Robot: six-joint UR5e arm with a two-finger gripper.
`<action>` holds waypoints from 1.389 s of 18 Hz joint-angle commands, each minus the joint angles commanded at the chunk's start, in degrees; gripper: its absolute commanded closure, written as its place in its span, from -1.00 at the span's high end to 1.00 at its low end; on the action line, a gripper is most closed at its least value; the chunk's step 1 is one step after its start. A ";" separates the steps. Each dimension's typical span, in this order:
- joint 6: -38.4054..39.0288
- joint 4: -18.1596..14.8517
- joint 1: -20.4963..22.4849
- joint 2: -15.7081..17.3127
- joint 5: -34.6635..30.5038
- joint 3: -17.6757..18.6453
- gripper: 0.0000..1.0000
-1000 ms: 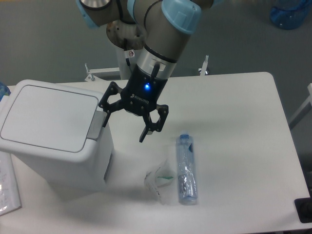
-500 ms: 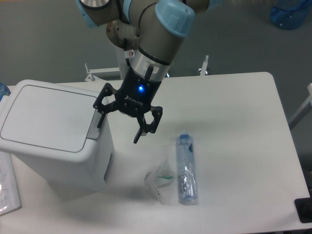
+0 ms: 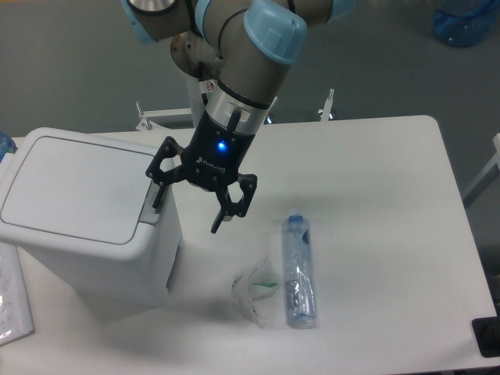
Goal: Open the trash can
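The arm reached down from above, its gripper (image 3: 187, 215) pointed downward, black fingers (image 3: 221, 220) spread wide, holding nothing.

Push tab (image 3: 150, 206) partly behind hand (image 3: 186, 212)

A single fixed camera is looking down steeply from in front of and above the table (image 3: 375, 156), at moderate range. It is framing most of the tabletop, with the arm's base at the far edge and grey floor showing beyond. No second view is sharing the scene.
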State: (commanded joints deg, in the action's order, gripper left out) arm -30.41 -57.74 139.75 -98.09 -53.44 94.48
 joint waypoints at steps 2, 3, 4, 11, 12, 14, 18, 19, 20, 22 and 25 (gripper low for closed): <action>0.00 0.00 0.00 -0.09 0.00 0.00 1.00; 0.00 0.00 0.00 -0.09 0.00 0.00 1.00; 0.00 0.09 0.00 -0.09 -0.09 0.00 1.00; 0.26 -0.26 0.09 -0.18 0.00 -2.89 1.00; 0.09 -0.18 0.26 -0.26 0.00 -3.60 1.00; -0.44 0.09 1.75 -0.61 -0.09 -4.39 1.00; -2.36 2.02 6.06 -4.56 -0.35 -5.27 1.00; -3.50 2.54 6.85 -5.53 -1.48 -5.53 1.00; -4.91 2.72 7.81 -6.49 -3.58 -6.41 1.00; -8.24 2.64 8.61 -8.78 -7.45 -8.78 1.00; -14.04 2.29 10.19 -12.91 -10.97 -12.12 1.00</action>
State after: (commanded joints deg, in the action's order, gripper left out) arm -44.45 -55.46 149.94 -110.99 -64.41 82.36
